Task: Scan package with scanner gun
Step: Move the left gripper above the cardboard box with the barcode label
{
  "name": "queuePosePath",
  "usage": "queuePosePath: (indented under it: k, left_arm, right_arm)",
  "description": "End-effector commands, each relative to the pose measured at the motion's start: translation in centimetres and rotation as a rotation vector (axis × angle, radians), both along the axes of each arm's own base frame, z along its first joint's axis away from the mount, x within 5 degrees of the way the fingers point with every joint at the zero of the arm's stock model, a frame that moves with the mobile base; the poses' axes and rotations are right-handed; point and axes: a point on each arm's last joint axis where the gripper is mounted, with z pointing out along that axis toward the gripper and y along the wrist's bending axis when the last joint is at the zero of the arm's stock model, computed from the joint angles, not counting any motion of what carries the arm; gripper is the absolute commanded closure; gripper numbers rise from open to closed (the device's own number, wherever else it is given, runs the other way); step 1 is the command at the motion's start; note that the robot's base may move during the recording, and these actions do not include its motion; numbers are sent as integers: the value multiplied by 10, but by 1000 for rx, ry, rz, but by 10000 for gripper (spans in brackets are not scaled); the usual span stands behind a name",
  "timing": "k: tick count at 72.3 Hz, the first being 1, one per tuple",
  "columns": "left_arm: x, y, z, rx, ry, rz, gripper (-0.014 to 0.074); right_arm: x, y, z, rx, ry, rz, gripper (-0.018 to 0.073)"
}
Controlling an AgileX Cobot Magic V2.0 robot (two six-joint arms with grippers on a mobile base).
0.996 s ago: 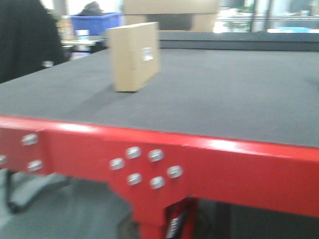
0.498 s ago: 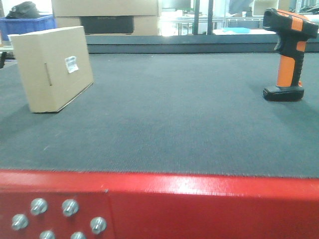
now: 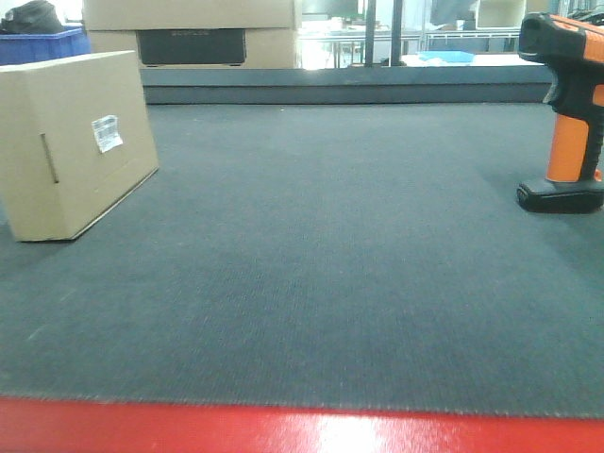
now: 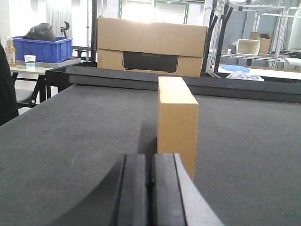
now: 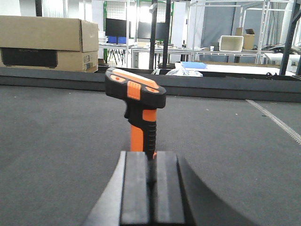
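The package (image 3: 71, 142), a flat brown cardboard box, stands on edge at the left of the grey table top, its white barcode sticker (image 3: 106, 132) facing right. The left wrist view shows the package (image 4: 176, 122) narrow side on, just beyond my left gripper (image 4: 151, 157), which is shut and holds nothing. The scanner gun (image 3: 571, 113), with black head, orange handle and black foot, stands upright at the right edge of the front view. In the right wrist view the scanner gun (image 5: 138, 113) stands right behind my right gripper (image 5: 150, 155), shut and empty.
A larger cardboard box with a dark panel (image 3: 193, 28) sits beyond the table's raised black far rail (image 3: 340, 85). A blue crate (image 4: 42, 47) is on a side table at far left. The red table frame (image 3: 283, 429) runs along the near edge.
The front view has closed in on the table. The red frame has dropped to the bottom, the package has slid left and grown, and the scanner gun came into view at right.
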Motion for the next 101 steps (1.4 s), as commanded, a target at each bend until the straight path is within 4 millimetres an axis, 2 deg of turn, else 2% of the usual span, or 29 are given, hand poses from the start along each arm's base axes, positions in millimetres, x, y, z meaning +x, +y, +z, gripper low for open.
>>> queuePosePath:
  k: [1, 101]
  left_arm:
    - [-1, 0, 3, -6, -25, -6, 707]
    - [-1, 0, 5, -4, -51, -7, 707]
  right_arm:
    - [0, 0, 4, -4, -25, -1, 727]
    - [0, 0, 4, -4, -25, -1, 727]
